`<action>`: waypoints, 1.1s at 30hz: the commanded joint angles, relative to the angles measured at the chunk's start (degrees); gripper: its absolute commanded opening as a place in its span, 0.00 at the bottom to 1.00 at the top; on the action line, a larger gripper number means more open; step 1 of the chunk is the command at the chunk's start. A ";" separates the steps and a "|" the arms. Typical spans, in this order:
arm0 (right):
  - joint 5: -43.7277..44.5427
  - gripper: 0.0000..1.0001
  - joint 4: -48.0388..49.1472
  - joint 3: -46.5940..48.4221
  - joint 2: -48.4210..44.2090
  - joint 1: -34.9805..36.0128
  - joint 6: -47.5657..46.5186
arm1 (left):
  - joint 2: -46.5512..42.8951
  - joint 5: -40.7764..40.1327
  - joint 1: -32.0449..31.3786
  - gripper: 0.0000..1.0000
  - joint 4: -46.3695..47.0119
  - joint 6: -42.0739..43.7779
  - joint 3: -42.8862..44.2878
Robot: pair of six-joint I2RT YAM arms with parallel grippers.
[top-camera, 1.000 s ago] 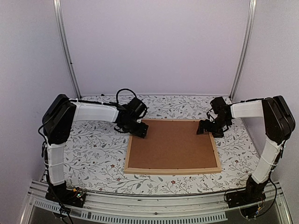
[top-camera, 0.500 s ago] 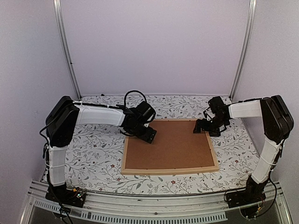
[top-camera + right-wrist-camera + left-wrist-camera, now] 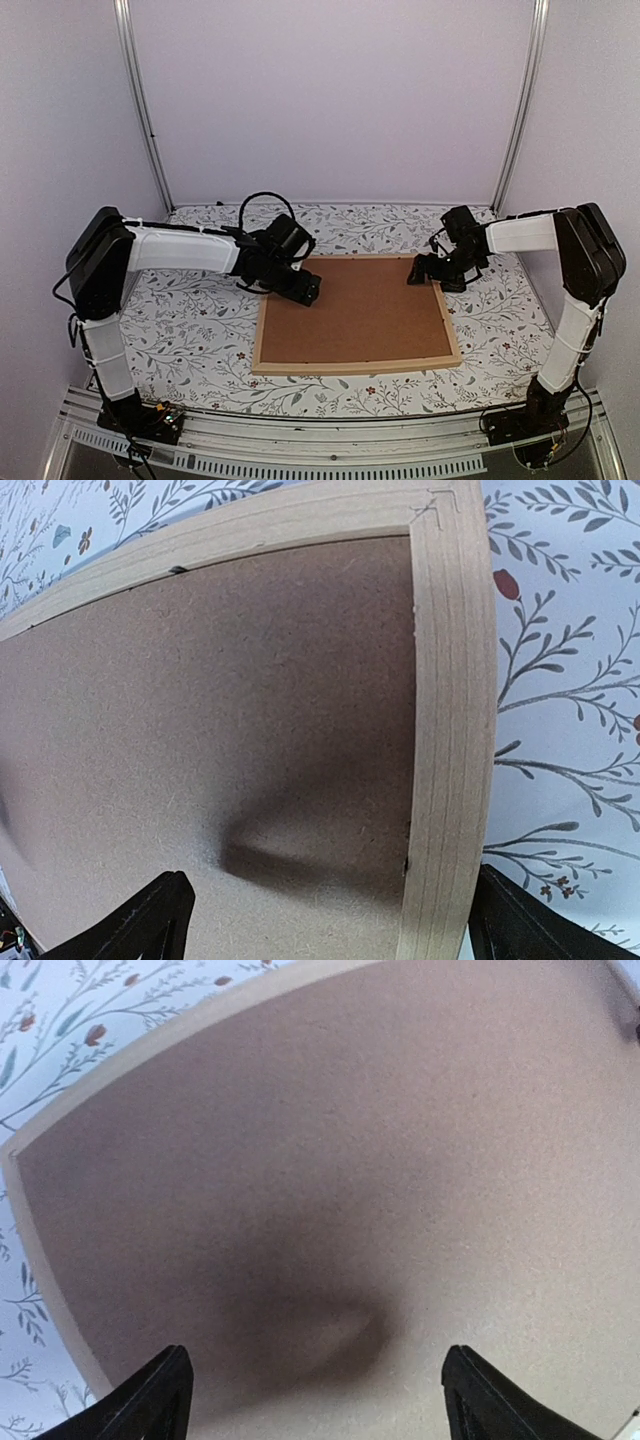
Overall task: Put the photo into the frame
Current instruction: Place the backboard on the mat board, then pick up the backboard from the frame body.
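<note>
My left gripper (image 3: 312, 1400) is spread wide with nothing between its fingers; under it is only the brown backing board (image 3: 380, 1160), darkened by my own shadow near its far-left corner; whether the tips touch the board I cannot tell. My right gripper (image 3: 335, 925) is released and empty too; it straddles the side rail of the frame (image 3: 450, 730) at the far-right corner, one finger over the board and the other over the floral cloth (image 3: 560, 680).

Further out, the frame lies flat and back-up on the cloth between my two arms; the board sits down inside the light wood rails and fills them edge to edge. The photo shows in none of my views; I judge that it lies beneath the board, though nothing here proves it.

So I take the step in hand to be the closing one: seating the backing over the print. Next I should press gently along the far corners so the board lies level with the rails; I should not drag the frame across the cloth. I can make out small dark tabs along the inner edges of the rails.

I can read no brand, label or writing anywhere; board, rails and cloth are all unmarked.
</note>
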 commanded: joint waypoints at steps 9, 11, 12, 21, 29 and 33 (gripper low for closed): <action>-2.83 0.98 -3.64 1.00 2.21 1.37 -0.84 | -9.11 9.60 9.98 0.88 9.04 -3.46 -11.45; -2.92 0.98 -3.38 0.83 2.39 1.32 -0.84 | -8.79 12.07 10.00 0.87 10.39 -3.65 -11.85; -3.01 0.98 -3.30 0.72 2.58 1.32 -0.84 | -8.49 13.39 10.00 0.87 11.33 -3.78 -12.09; -3.14 0.98 -2.94 -0.06 2.86 1.33 -0.71 | -5.55 16.16 9.34 0.85 13.64 -4.76 -11.89; -3.03 0.98 -3.01 -0.12 2.59 1.33 -0.60 | 0.08 11.24 8.83 0.82 10.22 -4.95 -10.08; -2.95 0.98 -3.10 -0.09 2.64 1.36 -0.58 | 0.47 8.97 7.98 0.81 8.79 -5.60 -10.62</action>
